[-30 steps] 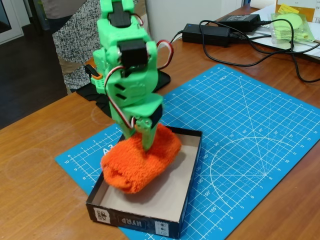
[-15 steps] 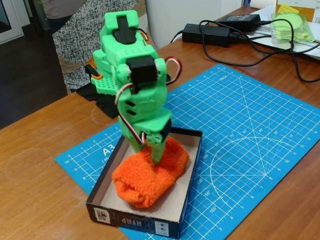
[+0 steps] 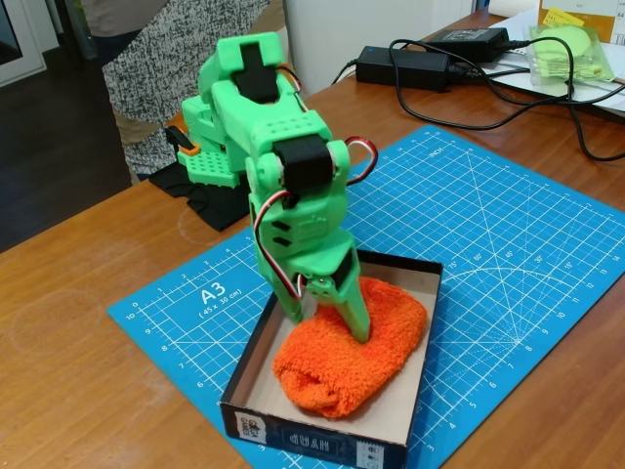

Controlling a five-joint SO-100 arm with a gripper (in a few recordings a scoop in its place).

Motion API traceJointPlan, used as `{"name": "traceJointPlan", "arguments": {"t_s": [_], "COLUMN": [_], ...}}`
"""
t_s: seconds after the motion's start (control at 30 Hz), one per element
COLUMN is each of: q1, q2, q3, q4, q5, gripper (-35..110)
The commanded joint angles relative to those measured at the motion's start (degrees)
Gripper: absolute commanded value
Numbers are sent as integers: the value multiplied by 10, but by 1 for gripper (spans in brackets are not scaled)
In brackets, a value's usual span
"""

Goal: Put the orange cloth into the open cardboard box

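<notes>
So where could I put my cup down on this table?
The blue mat is bare right of the box; so is the wood left of it. The far right corner is crowded with cables and adapters.

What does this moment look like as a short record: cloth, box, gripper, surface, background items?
cloth: orange cloth bunched, lying inside the box
box: open cardboard box, black outside, beige inside, on the mat
gripper: green gripper pressed down on the cloth, fingers astride its top
surface: blue cutting mat on a wooden table
background: black power adapters, bag of pale green pads
</notes>
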Motion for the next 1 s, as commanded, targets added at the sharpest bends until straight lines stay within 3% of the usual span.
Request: {"name": "traceJointPlan", "arguments": {"t_s": [0.0,0.27,0.37,0.5,0.7,0.83,0.97], "q1": [6,-9,-25,-42,-45,-71,-86], "q2": [144,417,512,692,1074,1398,1469], "q3": [58,245,341,615,1017,1222,1343], "q4": [12,12,11,-132,-336,-359,-390], "q5": [-8,1,69,227,368,374,387], "gripper": [35,34,31,0,0,-1,-1]}}
